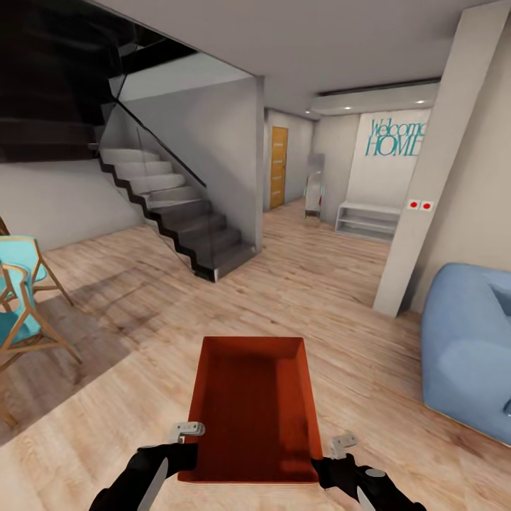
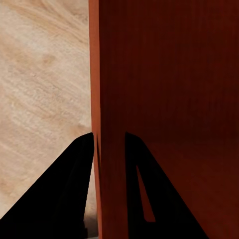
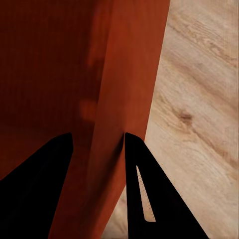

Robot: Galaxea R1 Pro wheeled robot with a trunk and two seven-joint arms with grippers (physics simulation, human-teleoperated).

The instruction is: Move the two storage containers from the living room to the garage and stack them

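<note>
One orange-red open-top storage container (image 1: 255, 408) hangs in front of me above the light wood floor, carried between both arms. My left gripper (image 1: 186, 448) is shut on its left wall, and in the left wrist view that gripper (image 2: 110, 142) has a black finger on each side of the thin wall (image 2: 107, 74). My right gripper (image 1: 328, 458) is shut on the right wall; in the right wrist view it (image 3: 98, 142) pinches the wall (image 3: 129, 74) the same way. The container is empty inside.
A grey staircase (image 1: 184, 220) with a glass rail rises ahead left. A white pillar (image 1: 433, 177) and a blue sofa (image 1: 468, 355) stand at the right. Wooden chairs with teal seats (image 1: 21, 298) are at the left. A hallway with an orange door (image 1: 278, 167) lies ahead.
</note>
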